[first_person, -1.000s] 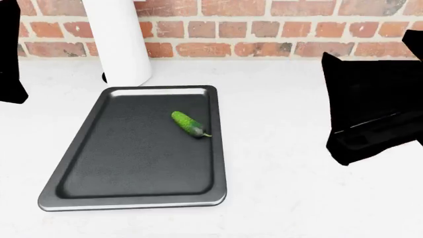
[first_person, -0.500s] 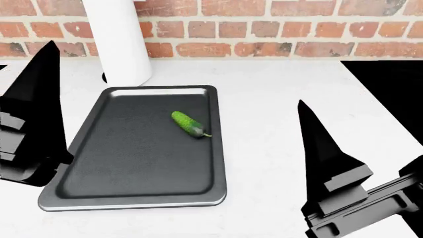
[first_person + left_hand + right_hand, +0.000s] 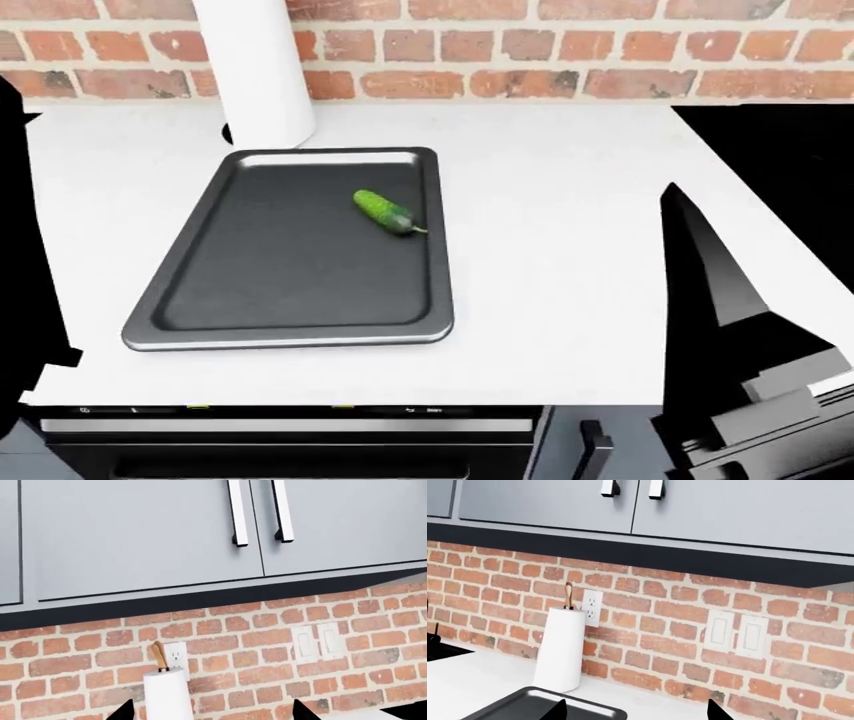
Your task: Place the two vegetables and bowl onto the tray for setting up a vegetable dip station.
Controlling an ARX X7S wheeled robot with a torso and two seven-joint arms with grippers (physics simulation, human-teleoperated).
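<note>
White counter [image 3: 561, 240] by brick wall, cucumber [image 3: 383, 212] lying on tray [image 3: 200, 325], right gripper [image 3: 635, 711] jaws spread apart, left gripper [image 3: 210, 712] too

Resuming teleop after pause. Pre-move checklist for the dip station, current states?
1. Cucumber on tray: ok.
2. Carrot on tray: not ok, not in any view.
3. Bowl on tray: not ok, not in any view.
4. Free tray floor for the rest: ok.
5. Left gripper empty, tips apart: ok.
6. Right gripper empty, tips apart: ok.
</note>
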